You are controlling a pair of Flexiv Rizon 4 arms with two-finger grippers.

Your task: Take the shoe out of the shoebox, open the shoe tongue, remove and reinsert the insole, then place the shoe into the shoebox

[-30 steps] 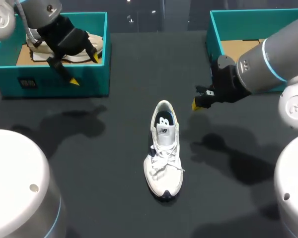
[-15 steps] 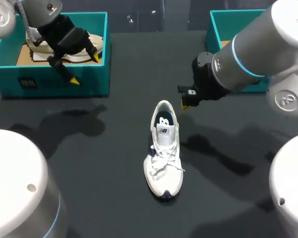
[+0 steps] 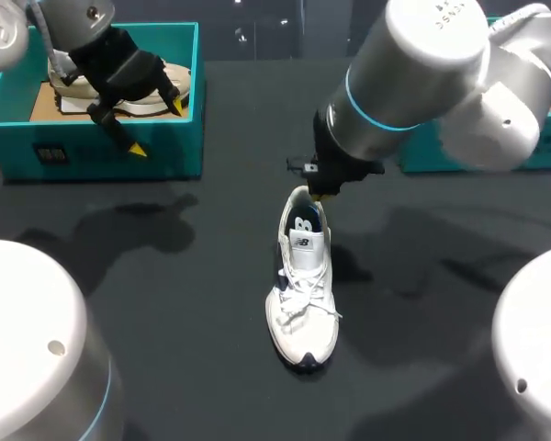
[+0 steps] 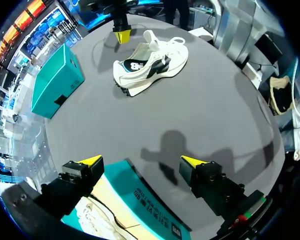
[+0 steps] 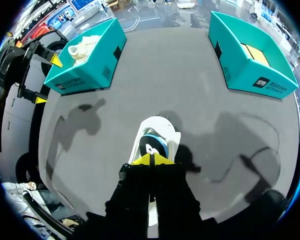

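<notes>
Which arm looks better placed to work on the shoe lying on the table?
Probably the right. The right gripper sits just above the heel of the shoe, tips together, while the left gripper hangs open over the box with the other shoe, far off.

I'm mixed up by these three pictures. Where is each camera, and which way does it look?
Head view: above and behind the robot, looking down on the table; both arms show, the left gripper at the left shoebox, the right gripper over the shoe heel.
Left wrist view: on the left wrist, looking past its open fingers across the table.
Right wrist view: on the right wrist, looking down past its shut fingertips onto the shoe.
Shared: all three show the shoe; each wrist view shows the other gripper.
</notes>
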